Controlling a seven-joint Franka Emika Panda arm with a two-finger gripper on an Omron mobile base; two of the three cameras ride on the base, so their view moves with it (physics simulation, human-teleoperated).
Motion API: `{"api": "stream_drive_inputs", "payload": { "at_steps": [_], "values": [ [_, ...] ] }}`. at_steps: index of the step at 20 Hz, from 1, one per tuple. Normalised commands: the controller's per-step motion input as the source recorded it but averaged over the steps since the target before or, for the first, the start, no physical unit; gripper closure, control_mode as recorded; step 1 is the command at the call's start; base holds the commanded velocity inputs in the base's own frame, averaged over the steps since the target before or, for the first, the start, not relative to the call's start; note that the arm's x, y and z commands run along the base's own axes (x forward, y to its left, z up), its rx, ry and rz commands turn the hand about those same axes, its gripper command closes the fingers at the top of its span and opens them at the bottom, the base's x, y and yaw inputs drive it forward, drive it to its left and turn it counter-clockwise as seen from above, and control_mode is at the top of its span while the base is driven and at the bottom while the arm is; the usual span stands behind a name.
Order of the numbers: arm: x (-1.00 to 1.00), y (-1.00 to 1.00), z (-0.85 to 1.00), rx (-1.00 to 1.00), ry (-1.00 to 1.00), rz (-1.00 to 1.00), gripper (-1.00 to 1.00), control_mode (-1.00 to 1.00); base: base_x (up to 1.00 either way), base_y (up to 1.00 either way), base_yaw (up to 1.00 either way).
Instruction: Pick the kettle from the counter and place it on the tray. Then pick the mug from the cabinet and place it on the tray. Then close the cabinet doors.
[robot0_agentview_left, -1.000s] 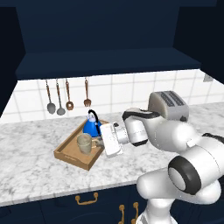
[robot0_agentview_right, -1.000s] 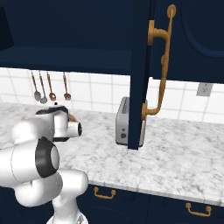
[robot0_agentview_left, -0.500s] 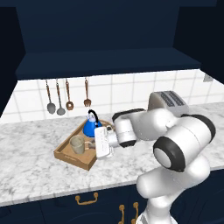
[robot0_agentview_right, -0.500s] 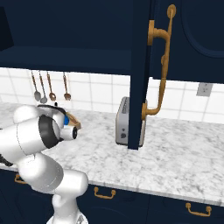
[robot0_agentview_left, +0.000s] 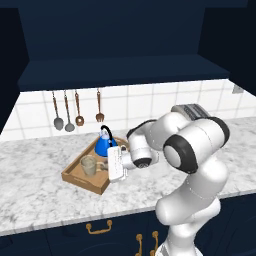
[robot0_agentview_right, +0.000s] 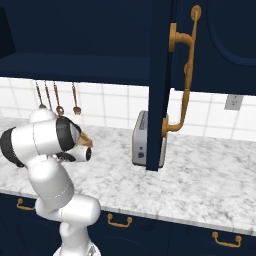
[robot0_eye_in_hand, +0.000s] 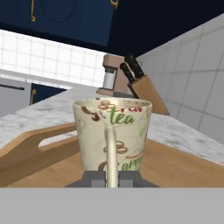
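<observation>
The arm has swung left; its hand (robot0_eye_in_hand: 112, 178) is clamped on the beige printed mug's (robot0_eye_in_hand: 113, 133) handle over the wooden tray (robot0_agentview_left: 75, 172), beside the blue cone-shaped kettle (robot0_agentview_left: 105, 144).

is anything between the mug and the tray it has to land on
Nothing visible. The mug already sits on the tray, beside the kettle. The gripper is shut on the mug's handle, with nothing between them.

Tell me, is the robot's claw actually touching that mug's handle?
Touching. In the hand view the gripper fingertips press against both sides of the mug handle, no gap showing.
</observation>
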Motion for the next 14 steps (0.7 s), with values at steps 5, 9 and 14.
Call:
{"api": "stream_drive_inputs", "payload": {
  "at_steps": [5,9,14],
  "values": [
    [0.25,0.08,-0.16,0.0,0.0,-0.03,1.0,-1.0,0.0,0.0,0.0],
    [0.1,0.07,-0.13,0.0,0.0,-0.01,1.0,-1.0,0.0,0.0,0.0],
    [0.05,0.09,-0.19,0.0,0.0,-0.01,1.0,-1.0,0.0,0.0,0.0]
  ]
}}
